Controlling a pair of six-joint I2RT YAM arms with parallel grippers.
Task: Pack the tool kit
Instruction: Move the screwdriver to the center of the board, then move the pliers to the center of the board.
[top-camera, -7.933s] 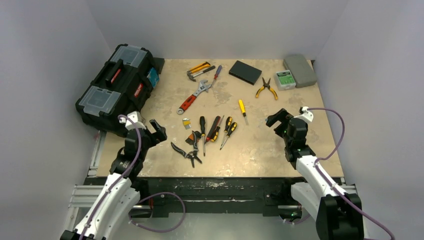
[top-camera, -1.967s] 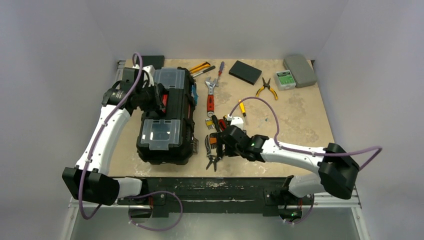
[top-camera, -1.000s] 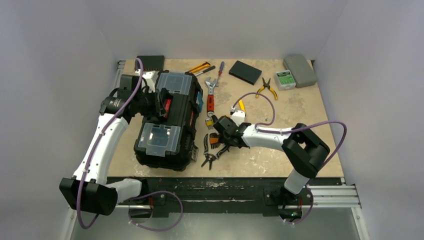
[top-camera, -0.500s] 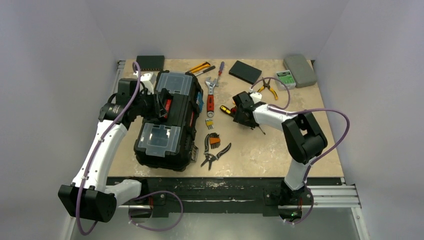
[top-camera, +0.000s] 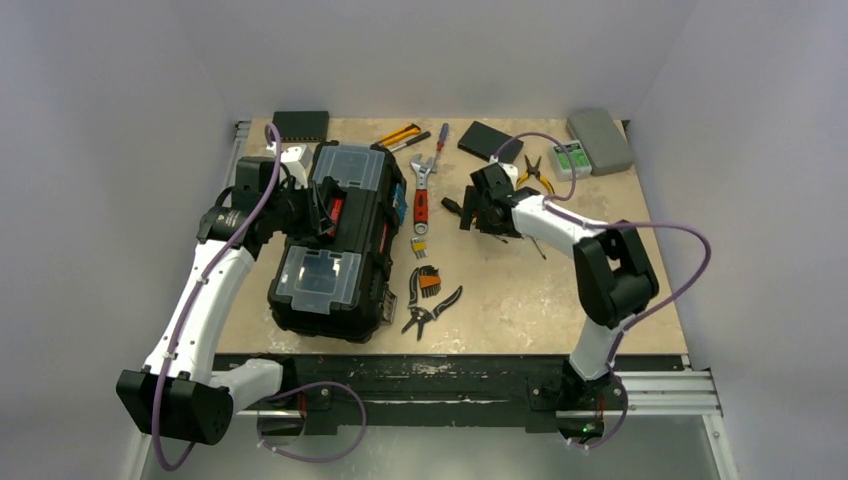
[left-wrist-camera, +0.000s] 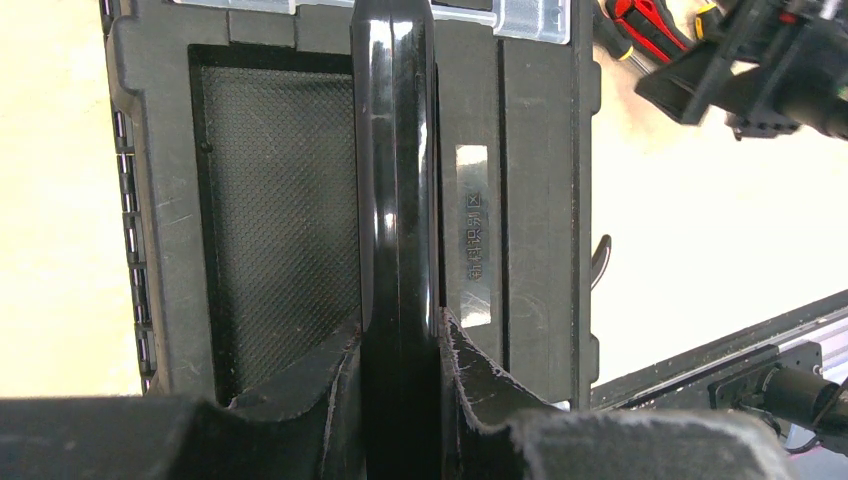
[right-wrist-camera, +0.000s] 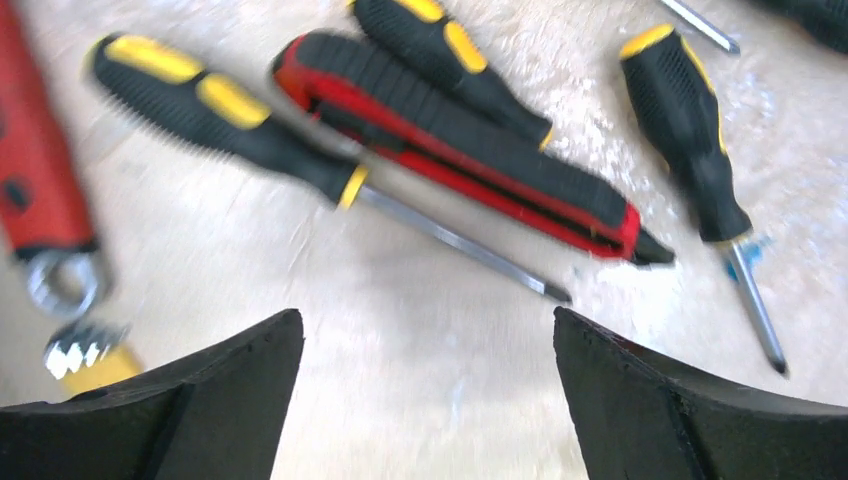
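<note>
The jaws of the left gripper (left-wrist-camera: 400, 345) were pinched narrowly on the glossy black handle (left-wrist-camera: 394, 150) of the tool kit (top-camera: 338, 240). Those of the right gripper (right-wrist-camera: 428, 350) stood wide apart and held nothing. The tool kit sat closed on the left part of the table (top-camera: 600, 260), lying roughly front to back with its two clear-lidded compartments facing up. It looked like a stiff, bulky plastic case, probably heavy for one arm. The smooth handle seemed likely to slip or swing in a narrow pinch, so the centre of the handle, where the left gripper sat, was judged the soundest hold for dragging rather than lifting. The lid would presumably have to be raised from an edge or latch. Just right of the case lay the red wrench (top-camera: 421, 200), with the hex keys (top-camera: 428, 278) and pliers (top-camera: 432, 310) nearer the arms. Under the right gripper lay yellow-and-black screwdrivers (right-wrist-camera: 230, 110) and a red-and-black tool (right-wrist-camera: 470, 150); these were light, rigid and apt to roll, and best taken across the handle. Compared with half a second before, the case and left arm had not shifted. The right gripper had moved slightly farther back and opened, leaving the screwdrivers on the table.
</note>
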